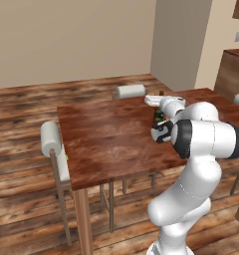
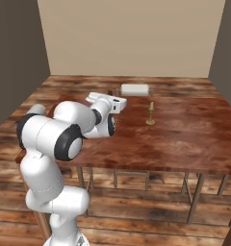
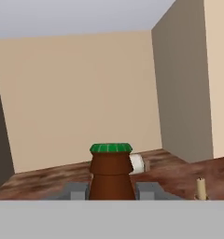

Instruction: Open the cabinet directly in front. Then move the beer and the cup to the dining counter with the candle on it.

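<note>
Here, beer (image 3: 111, 175) in pincer (image 3: 111, 190) above dining counter (image 2: 185, 139)

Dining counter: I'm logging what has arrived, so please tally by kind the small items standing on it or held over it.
Beer: 1, held in the gripper
Candle: 1, standing on the top
Total: 2

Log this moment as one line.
stage: carrying bottle | claw: shut on bottle, over table | candle: upright on table | cup: not seen
</note>
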